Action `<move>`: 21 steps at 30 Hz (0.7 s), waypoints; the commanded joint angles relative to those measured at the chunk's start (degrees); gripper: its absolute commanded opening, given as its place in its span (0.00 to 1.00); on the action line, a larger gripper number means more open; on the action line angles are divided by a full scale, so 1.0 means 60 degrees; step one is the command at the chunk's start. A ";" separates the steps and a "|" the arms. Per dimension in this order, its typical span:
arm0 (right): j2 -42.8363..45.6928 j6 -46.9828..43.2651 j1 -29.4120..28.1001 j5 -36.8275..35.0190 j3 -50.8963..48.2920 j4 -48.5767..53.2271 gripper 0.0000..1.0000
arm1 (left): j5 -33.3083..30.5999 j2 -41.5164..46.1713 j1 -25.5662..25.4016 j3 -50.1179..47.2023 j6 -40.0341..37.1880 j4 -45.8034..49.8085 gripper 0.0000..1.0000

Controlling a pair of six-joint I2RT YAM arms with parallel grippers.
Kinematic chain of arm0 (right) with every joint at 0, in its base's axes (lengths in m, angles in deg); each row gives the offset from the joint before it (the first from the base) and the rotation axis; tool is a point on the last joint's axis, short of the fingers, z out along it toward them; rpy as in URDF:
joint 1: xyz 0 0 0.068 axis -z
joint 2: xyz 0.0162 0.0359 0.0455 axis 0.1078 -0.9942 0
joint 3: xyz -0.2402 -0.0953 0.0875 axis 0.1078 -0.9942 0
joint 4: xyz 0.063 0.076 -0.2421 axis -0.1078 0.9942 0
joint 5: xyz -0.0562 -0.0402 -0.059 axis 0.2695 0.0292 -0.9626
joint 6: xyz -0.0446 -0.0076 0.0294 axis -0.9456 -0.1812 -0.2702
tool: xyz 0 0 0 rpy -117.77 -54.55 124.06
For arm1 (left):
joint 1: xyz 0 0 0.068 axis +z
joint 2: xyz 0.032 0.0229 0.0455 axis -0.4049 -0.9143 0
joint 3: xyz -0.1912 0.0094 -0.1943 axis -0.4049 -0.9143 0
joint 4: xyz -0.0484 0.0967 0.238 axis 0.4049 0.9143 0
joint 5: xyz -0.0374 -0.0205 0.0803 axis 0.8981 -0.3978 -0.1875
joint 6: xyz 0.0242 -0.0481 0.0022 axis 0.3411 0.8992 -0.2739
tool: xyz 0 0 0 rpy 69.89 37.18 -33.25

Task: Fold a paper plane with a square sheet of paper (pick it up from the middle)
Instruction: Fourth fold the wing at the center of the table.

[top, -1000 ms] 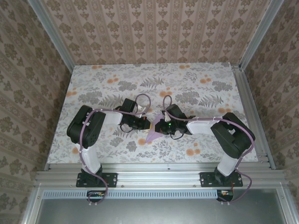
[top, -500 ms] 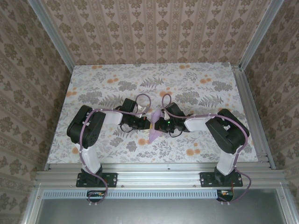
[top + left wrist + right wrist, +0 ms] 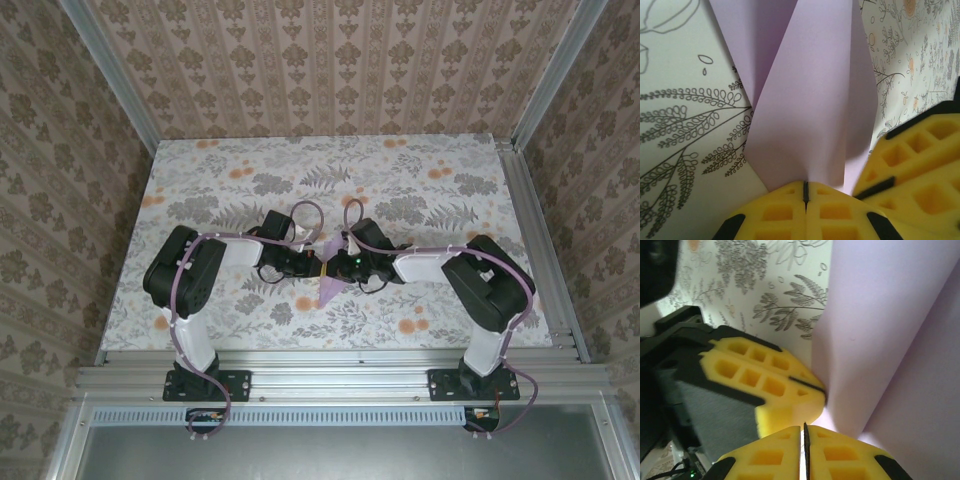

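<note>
Left gripper (image 3: 805, 192): clenched on the lavender paper (image 3: 815, 100); I see the fold rise straight out of the seam between its jaws.
Right gripper (image 3: 803, 432): empty, at the same paper from 3 o'clock, jaws slightly open.
Paper position: bench (image 3: 420, 190) centre, between both grippers, point toward 6 o'clock.
Handling: I judge it light, thin and limp, easily creased or torn.
Hold point: at the centre crease, never a loose edge.

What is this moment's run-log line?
left gripper: shut on paper plane | right gripper: slightly open, empty, at paper plane | grippers side by side
</note>
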 commanded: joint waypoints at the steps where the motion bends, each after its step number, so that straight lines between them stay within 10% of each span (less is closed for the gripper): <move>1: -0.0380 -0.0099 -0.0008 -0.0122 0.0235 0.0202 0.14 | -0.1564 -0.0689 -0.0164 -0.0369 -0.0382 0.0841 0.00; 21: -0.1026 -0.0343 0.0139 -0.0518 0.0485 0.1519 0.13 | -0.1374 0.0663 -0.0235 0.0029 -0.0200 0.1370 0.00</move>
